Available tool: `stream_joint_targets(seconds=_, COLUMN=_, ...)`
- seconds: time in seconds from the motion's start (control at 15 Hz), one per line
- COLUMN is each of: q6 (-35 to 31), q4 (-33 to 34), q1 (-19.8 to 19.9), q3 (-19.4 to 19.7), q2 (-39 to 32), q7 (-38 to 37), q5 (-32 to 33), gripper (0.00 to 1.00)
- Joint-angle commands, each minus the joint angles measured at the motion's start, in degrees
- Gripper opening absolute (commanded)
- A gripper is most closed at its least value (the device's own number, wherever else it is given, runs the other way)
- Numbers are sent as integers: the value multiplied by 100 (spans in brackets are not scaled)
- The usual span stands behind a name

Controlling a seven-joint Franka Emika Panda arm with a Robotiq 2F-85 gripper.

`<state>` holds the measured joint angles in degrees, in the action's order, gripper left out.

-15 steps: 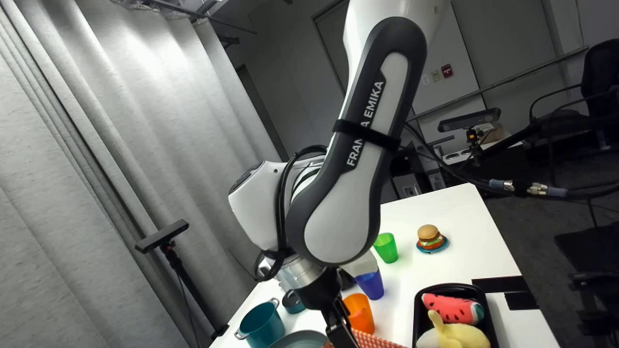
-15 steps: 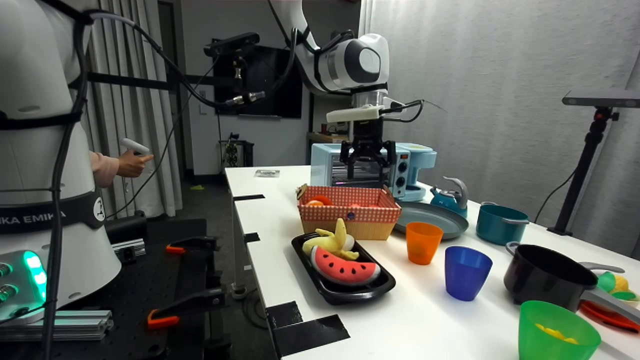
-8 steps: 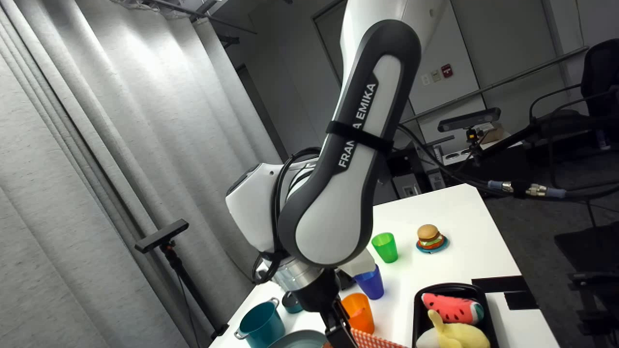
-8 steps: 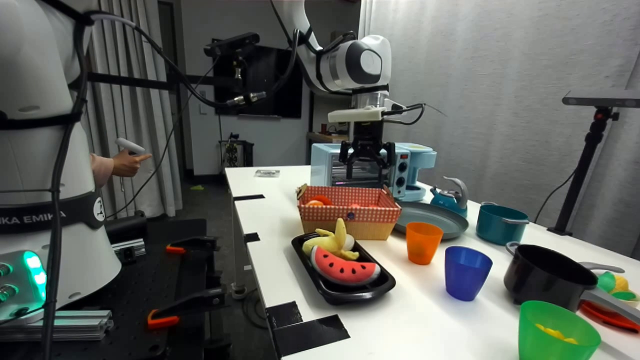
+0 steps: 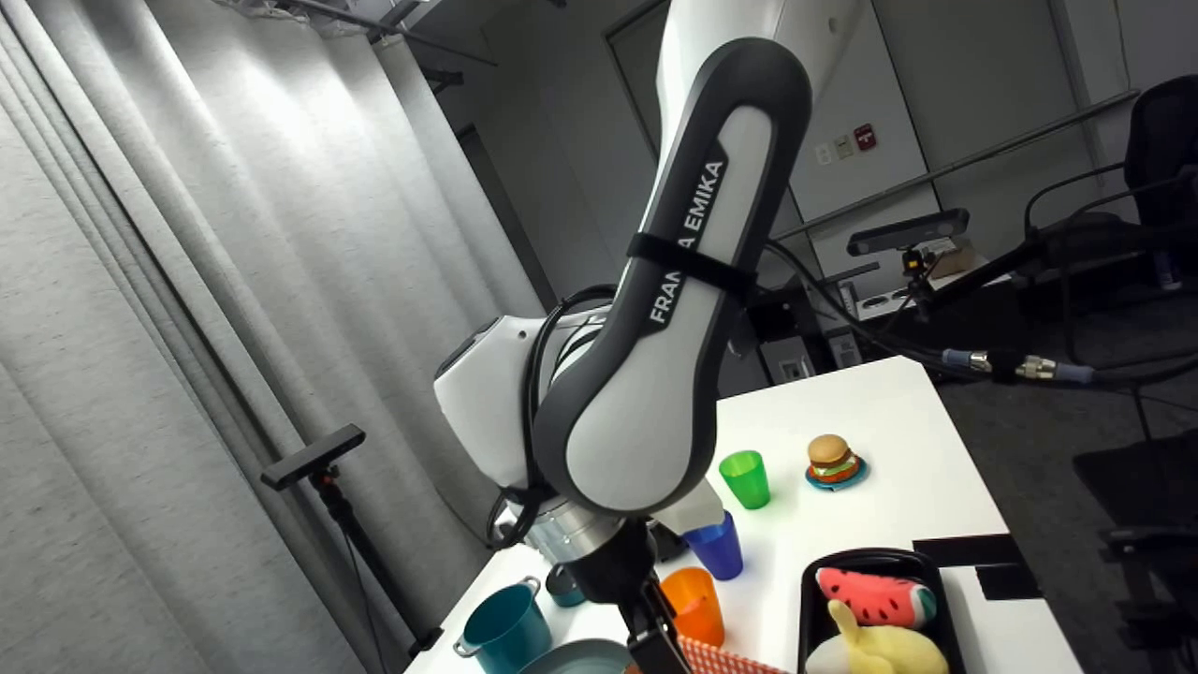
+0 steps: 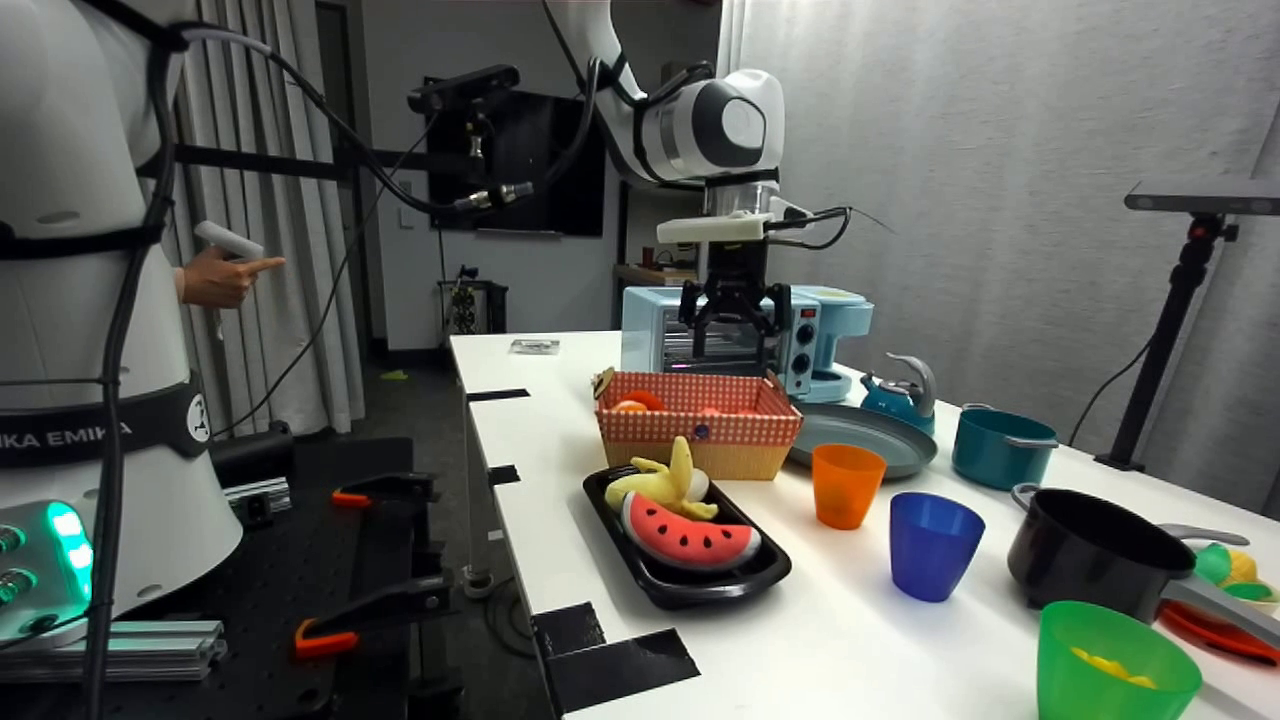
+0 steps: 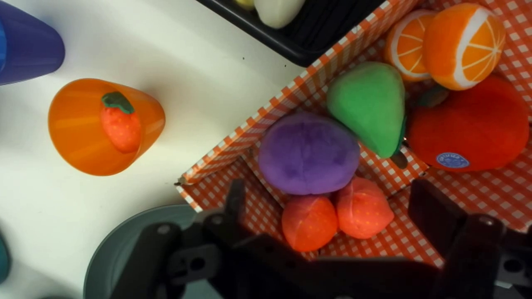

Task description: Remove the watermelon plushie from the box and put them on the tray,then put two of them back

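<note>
One watermelon plushie [image 6: 690, 535], a red slice with black seeds, lies on the black tray [image 6: 768, 582]. The plushie [image 5: 875, 599] and the tray [image 5: 949, 613] also show in an exterior view. The red-checked box [image 6: 690, 450] stands behind the tray. In the wrist view the box [image 7: 291, 97] holds several soft toys; no watermelon plushie shows among them. My gripper [image 6: 734, 350] is open and empty above the box. In the wrist view two small orange-red strawberry-like plushies [image 7: 309, 224] [image 7: 365, 207] appear between the fingers [image 7: 328, 189].
A yellow banana plushie [image 6: 655, 487] shares the tray. An orange cup [image 6: 846, 487], blue cup [image 6: 932, 548] and green cup [image 6: 1110, 660] stand right of it. A grey plate [image 6: 900, 445] and light-blue oven [image 6: 645, 335] are beside and behind the box. A purple plushie [image 7: 309, 153] lies inside.
The arm has shifted slightly, its elbow moving left in an exterior view, then nearly stopped. The gripper stays open. The person's hand has moved up and left. Objects on the table are unmoved.
</note>
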<state>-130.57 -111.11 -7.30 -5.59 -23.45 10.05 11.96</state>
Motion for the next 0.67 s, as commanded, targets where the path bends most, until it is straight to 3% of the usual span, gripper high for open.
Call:
stream_joint_targets(seconds=0.0, q6=12, q4=10, q1=2, q3=-5, q2=-2, q7=-2, q5=0, gripper=100)
stream_joint_targets(seconds=0.6, q6=68, q4=9, q1=18, q3=-22, q2=0, q7=87, q5=-9, gripper=100)
